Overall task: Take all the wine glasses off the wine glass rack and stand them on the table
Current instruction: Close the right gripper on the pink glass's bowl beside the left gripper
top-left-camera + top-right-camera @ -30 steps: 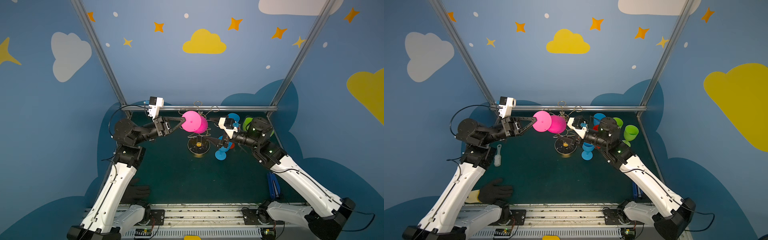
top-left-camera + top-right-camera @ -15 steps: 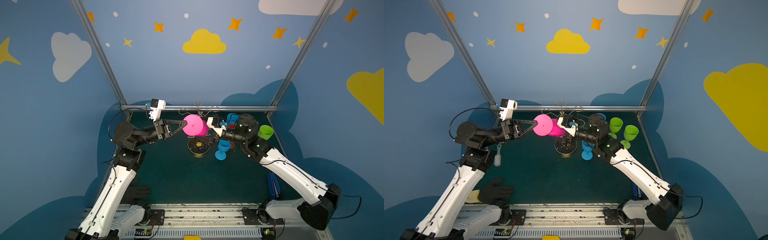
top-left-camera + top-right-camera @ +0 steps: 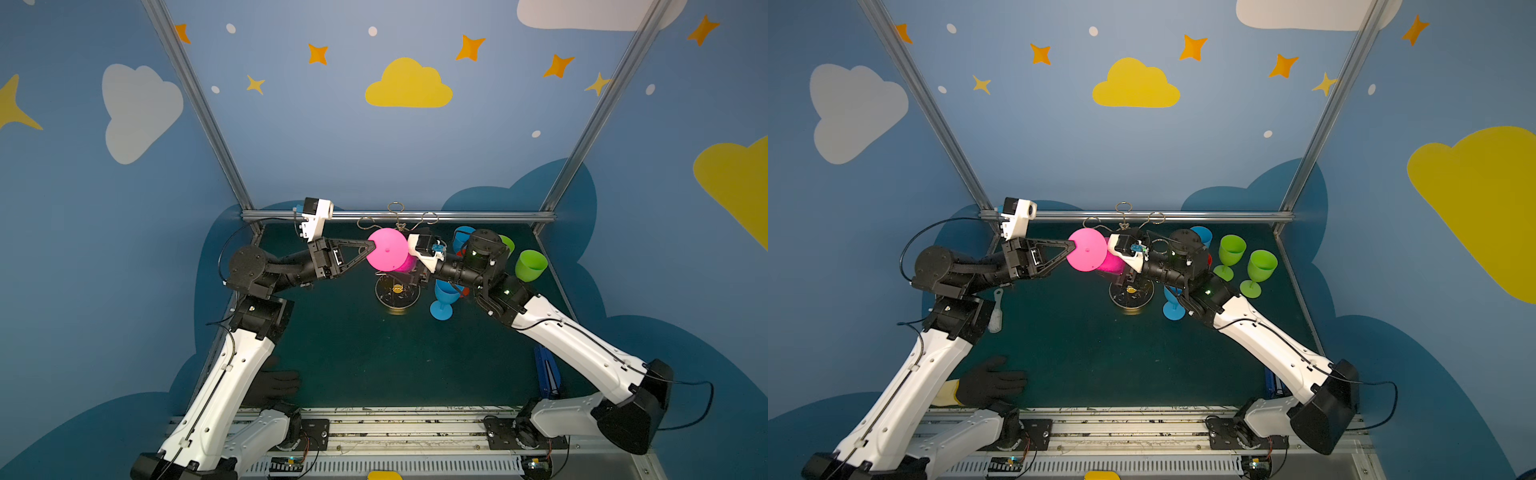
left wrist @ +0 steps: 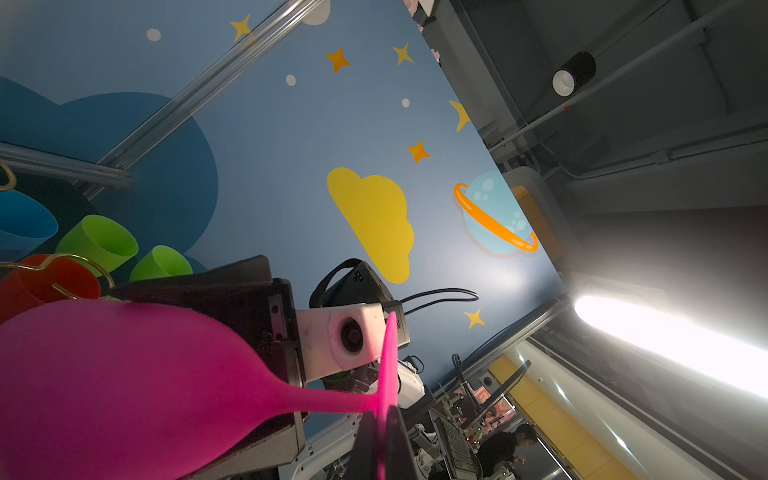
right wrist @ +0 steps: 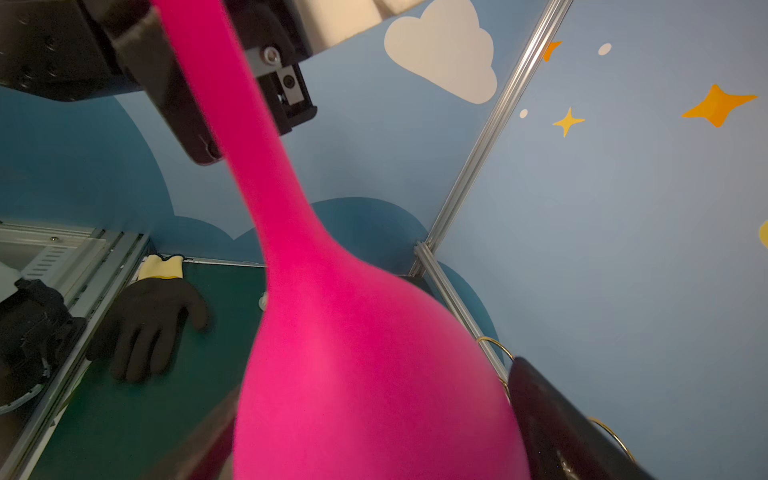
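Observation:
The pink wine glass (image 3: 386,249) (image 3: 1087,249) lies on its side in the air, foot to the left, bowl beside the top arms of the gold wire wine glass rack (image 3: 397,293) (image 3: 1131,296). My left gripper (image 3: 374,249) (image 3: 1073,247) (image 4: 382,440) is shut on the rim of the glass's foot. My right gripper (image 3: 412,269) (image 3: 1119,269) (image 5: 374,415) stands open wide with the pink bowl (image 5: 374,374) between its fingers; its far finger (image 5: 548,415) lies next to a gold loop. Whether the fingers touch the bowl I cannot tell.
A blue glass (image 3: 444,295) (image 3: 1173,307) stands right of the rack's base. Two green glasses (image 3: 1231,249) (image 3: 1260,266), another blue one and a red one (image 4: 41,282) stand at the back right. A black glove (image 3: 276,384) lies front left, a white brush (image 3: 995,316) by the left arm.
My right arm has swung left from beside the blue glass to the pink glass, and its open fingers now sit round the bowl. The left gripper and glass have barely moved.

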You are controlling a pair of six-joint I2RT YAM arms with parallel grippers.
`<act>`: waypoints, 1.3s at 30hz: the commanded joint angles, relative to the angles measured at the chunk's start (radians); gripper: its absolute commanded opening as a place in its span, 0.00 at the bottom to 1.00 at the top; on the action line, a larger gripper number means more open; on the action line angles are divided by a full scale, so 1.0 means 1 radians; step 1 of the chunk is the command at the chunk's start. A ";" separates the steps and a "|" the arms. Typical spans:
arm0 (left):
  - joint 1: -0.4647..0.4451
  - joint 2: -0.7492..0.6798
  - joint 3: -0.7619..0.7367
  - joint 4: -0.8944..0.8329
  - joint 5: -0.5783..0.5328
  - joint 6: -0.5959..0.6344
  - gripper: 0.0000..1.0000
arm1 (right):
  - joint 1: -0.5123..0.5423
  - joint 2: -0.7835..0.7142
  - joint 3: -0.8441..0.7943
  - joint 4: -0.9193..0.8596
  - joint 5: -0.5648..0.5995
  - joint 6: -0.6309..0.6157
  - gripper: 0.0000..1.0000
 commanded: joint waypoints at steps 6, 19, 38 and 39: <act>-0.009 0.000 0.006 0.087 0.035 -0.050 0.03 | 0.017 0.026 0.006 0.032 0.052 0.004 0.85; -0.009 -0.020 0.054 -0.202 -0.057 0.275 0.26 | 0.029 -0.116 -0.099 -0.062 0.106 0.124 0.48; -0.215 -0.159 -0.259 -0.168 -0.531 1.608 0.58 | 0.039 -0.317 -0.021 -0.823 0.314 0.438 0.34; -0.239 -0.156 -0.270 -0.169 -0.546 1.667 0.58 | 0.040 -0.308 -0.008 -0.848 0.304 0.451 0.34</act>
